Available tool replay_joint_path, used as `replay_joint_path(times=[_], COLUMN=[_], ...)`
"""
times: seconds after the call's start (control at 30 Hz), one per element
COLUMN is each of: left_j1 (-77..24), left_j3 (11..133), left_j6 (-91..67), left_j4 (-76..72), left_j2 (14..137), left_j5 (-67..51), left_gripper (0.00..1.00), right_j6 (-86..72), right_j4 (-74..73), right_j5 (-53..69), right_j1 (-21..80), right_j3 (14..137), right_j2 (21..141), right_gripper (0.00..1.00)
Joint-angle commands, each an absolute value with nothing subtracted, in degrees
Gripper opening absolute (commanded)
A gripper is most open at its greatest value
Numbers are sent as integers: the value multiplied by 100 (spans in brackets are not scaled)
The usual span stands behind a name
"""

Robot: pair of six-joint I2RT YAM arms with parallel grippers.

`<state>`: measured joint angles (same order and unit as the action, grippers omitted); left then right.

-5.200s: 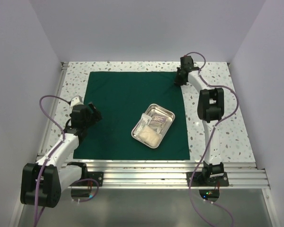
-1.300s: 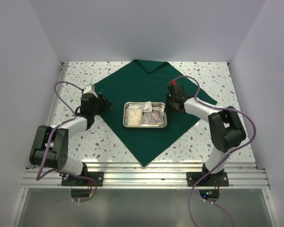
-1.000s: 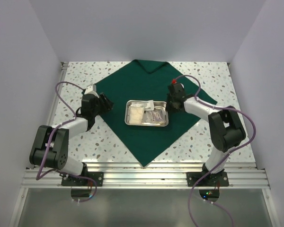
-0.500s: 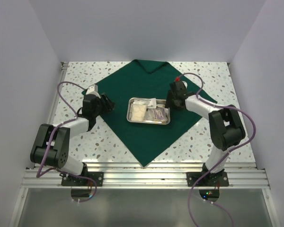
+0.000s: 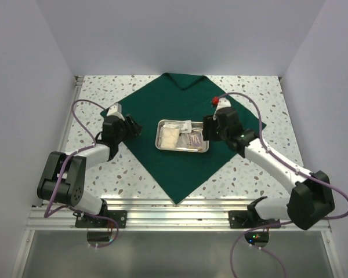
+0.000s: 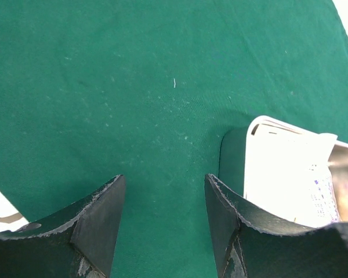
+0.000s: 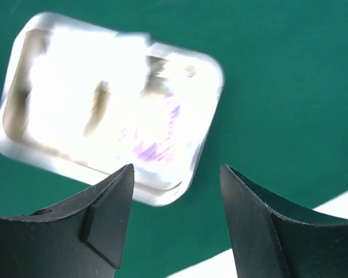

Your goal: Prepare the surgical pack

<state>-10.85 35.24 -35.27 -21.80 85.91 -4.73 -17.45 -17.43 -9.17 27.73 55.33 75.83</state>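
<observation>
Right hand [image 5: 207, 128] hangs with its jaws apart and nothing between them, just beside the right end of the steel tray [image 5: 182, 135]; its wrist view shows only tray and green fabric in the gap. Left hand [image 5: 129, 126] is likewise spread and empty, low over the cloth near its left corner. The surgical pack [image 5: 162, 104] lies flat on the desk [image 5: 133, 179] as a diamond, one corner pointing at the arm bases, the far corner apparently tucked back on itself, with the tray and its white and purple-printed packets sitting about at its middle. The loading and centring step looks finished, and wrapping seems to be next. That calls for a hand to reach a free corner, press its fingertips down to the desk, close on the thin fabric and carry it over the tray. The cloth may drag and pull the tray off centre.
</observation>
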Motion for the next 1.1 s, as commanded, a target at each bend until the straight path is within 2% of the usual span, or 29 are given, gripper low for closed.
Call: replay_joint_path(times=[0.0,0.23,0.5,0.63,0.87,1.07], left_j1=[-1151,-1169,-1178,-1178,-1178,-1178], left_j3=[3516,3542,3533,3524,3525,3542], left_j6=[-3340,-3375,-3357,-3322,-3296,-3278], left_j4=[-2479,-2452,-2382,-2347,-2294,-2276], left_j2=[8464,8490,8446,8394,8332,8350], left_j5=[-475,-492,-387,-352,-290,-281], left_gripper=[61,60,60,60,60,60], right_j6=[-1318,-1494,-1899,-1793,-1609,-1635], right_j4=[-1749,-1600,-1521,-1459,-1354,-1415], right_j5=[-729,-1089,-2038,-2276,-2548,-2882], right_j1=[3548,5948,8048,8419,8543,8525], right_j3=[4993,4246,4333,4456,4614,4737], right_j2=[7183,6820,7602,8015,8525,8885], right_gripper=[64,62,59,65,70,65])
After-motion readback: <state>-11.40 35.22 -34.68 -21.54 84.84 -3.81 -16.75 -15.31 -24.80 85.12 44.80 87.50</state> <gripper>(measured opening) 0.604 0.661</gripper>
